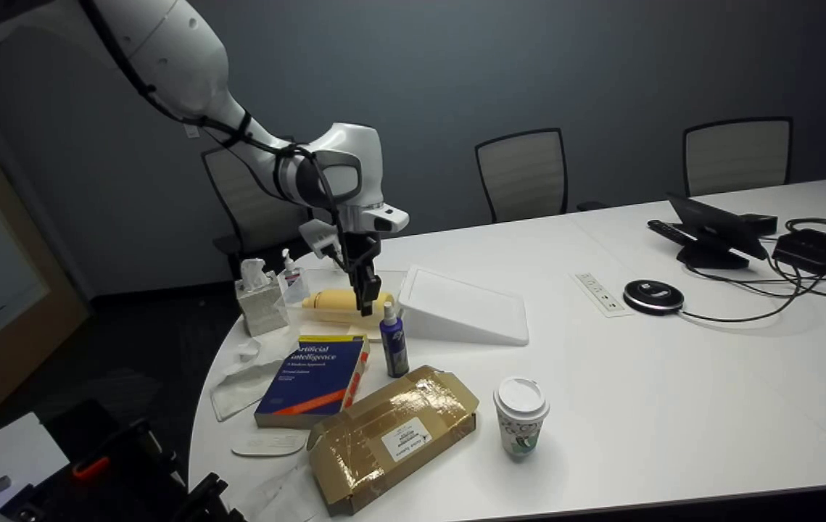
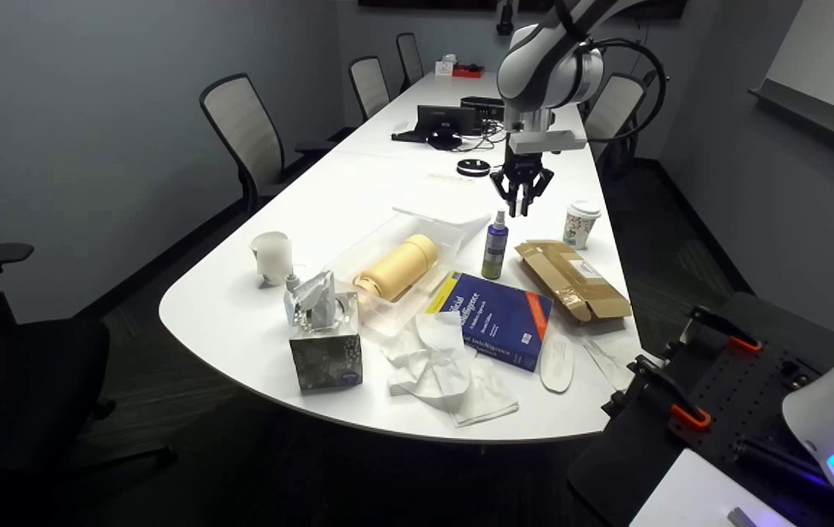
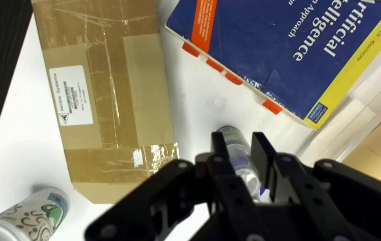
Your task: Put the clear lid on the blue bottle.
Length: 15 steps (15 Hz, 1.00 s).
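The blue bottle is slim, with a white spray top and a green lower part. It stands upright on the table in both exterior views. In the wrist view the bottle shows below and between the fingers. My gripper is shut on the clear lid, a see-through cap through which part of the bottle shows. In both exterior views the gripper is close to the bottle's top. The lid is too small and pale to make out there. I cannot tell whether lid and bottle touch.
A blue book and a brown cardboard box lie close to the bottle. A white-lidded paper cup stands past the box. A clear container with a yellow flask, a white sloped box and a tissue box are nearby.
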Available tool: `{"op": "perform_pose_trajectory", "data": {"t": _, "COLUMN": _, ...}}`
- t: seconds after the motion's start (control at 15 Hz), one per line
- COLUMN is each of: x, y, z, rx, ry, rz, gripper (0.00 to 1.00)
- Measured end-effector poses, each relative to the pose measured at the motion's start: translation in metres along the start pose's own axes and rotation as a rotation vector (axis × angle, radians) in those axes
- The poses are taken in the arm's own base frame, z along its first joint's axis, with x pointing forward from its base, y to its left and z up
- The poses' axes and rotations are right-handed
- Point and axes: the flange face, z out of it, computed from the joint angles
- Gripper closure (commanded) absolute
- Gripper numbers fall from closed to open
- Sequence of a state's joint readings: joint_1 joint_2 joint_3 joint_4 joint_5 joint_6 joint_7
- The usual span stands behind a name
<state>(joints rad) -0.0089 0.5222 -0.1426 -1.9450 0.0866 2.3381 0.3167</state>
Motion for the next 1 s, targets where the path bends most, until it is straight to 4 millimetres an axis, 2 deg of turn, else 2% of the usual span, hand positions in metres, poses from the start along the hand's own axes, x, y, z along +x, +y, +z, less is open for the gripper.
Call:
{"op": "perform_pose_trajectory", "data": {"t": 0.2, "x": 0.012, "y": -0.002, "z": -0.006, "rx": -0.011, "ry": 0.015, "rz": -0.012, "gripper": 0.94}}
{"op": "perform_pose_trajectory", "data": {"t": 0.6, "x": 0.032, "y": -0.01, "z": 0.005, "rx": -0.033, "ry": 0.018, "rz": -0.044, "gripper": 0.94}}
{"op": "perform_pose_trajectory", "data": {"t": 1.0, "x": 0.047, "y": -0.019, "z": 0.002, "rx": -0.035, "ry": 0.034, "rz": -0.056, "gripper": 0.94}}
